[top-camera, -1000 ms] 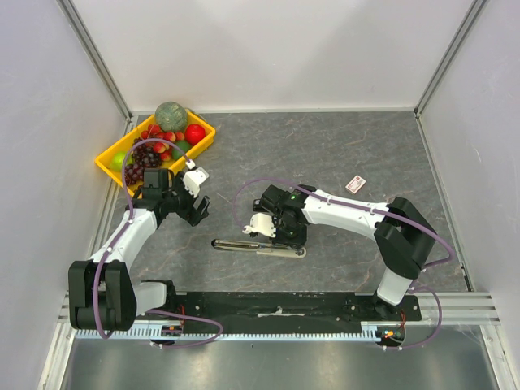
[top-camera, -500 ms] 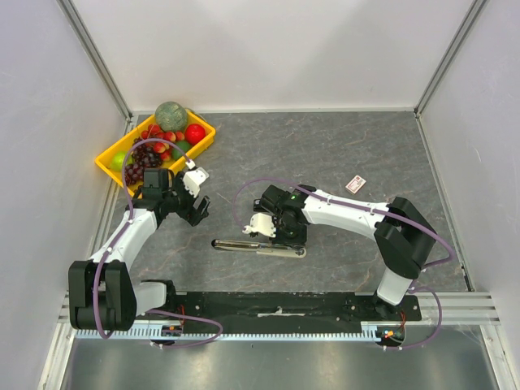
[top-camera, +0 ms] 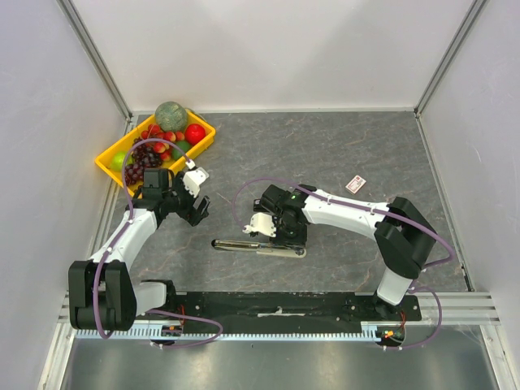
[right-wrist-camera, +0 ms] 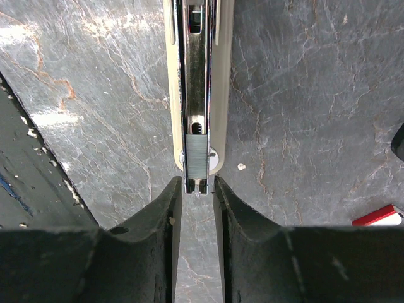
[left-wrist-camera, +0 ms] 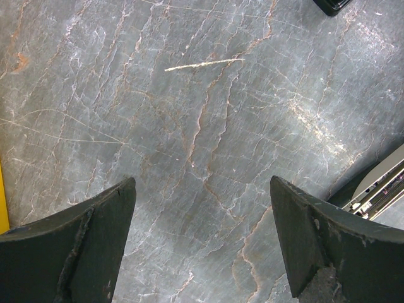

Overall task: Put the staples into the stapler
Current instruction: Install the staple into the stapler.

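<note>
Grey metal strip first: the staples (right-wrist-camera: 196, 158) lie in the chrome channel of the stapler (right-wrist-camera: 221, 95), at the channel's near end, with the strip's last bit poking out between my right gripper (right-wrist-camera: 197, 186) fingertips. The stapler lies opened flat on the grey marbled table (top-camera: 341, 154), channel facing up, which is what lets a strip drop in from above.

The right claw sits low over that end with its 2 fingers only a little apart. I see a thin dark sliver on each side of the strip, so I read it as bracketing the staples rather than pinching them. I judge the strip is seated or close to it. It looks to need a nudge further up the channel, and the top is not yet folded shut.

The white-and-red box (top-camera: 355, 184) sits well apart to the right, near the right arm's elbow.

My left gripper (left-wrist-camera: 202, 246) hangs with its claw spread wide over bare table, holding nothing. It hovers just left of the stapler, where I reckon it can steady the body if needed. The yellow tray (top-camera: 110, 172) of fruit sits behind it, clear of the work.
</note>
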### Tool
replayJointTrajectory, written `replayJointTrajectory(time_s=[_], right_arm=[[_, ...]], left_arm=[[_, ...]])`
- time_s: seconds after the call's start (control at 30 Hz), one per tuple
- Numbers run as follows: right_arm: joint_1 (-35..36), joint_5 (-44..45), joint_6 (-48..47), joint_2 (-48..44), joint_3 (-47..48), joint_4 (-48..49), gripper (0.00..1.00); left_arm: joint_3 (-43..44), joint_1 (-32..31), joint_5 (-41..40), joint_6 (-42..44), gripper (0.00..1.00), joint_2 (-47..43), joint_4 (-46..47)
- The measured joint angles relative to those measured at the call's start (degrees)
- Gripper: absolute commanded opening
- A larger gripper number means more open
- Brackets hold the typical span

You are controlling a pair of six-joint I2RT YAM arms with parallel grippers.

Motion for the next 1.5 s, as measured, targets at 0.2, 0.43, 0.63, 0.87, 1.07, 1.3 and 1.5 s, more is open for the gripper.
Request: replayJointTrajectory(time_s=[0.2, 0.43, 0.63, 0.87, 1.07, 1.3, 1.5], right_arm=[[-0.46, -1.20, -2.54, -2.34, -0.44, 0.15, 0.39], [-5.22, -7.74, -10.12, -14.27, -9.22, 4.17, 0.41], [-10.05, -15.34, -16.28, -19.63, -18.60, 11.50, 0.42], [-11.17, -21.14, -18.62, -18.18, -21.68, 19.28, 0.42], [-11.32, -21.73, -17.55, -13.66, -21.62, 23.50, 0.42], [-11.37, -21.70, -14.88, -12.70, -21.55, 24.55, 0.39], [-11.37, -21.27, -13.53, -12.68, -21.55, 24.61, 0.32]], left_arm=[[0.00, 0.04, 1.99, 0.59, 0.93, 0.00, -0.35], [0.98, 0.15, 12.90, 14.64, 0.97, 0.55, -9.55], [4.72, 0.15, 16.50, 29.46, 0.99, 5.09, -20.26], [5.60, 0.13, 18.14, 40.50, 1.00, 9.99, -29.79], [5.57, -1.44, 18.01, 43.01, 1.00, 10.71, -31.36], [4.39, -6.67, 14.84, 42.73, 1.00, 12.28, -29.27], [4.17, -9.90, 11.82, 40.79, 0.99, 14.75, -27.10]])
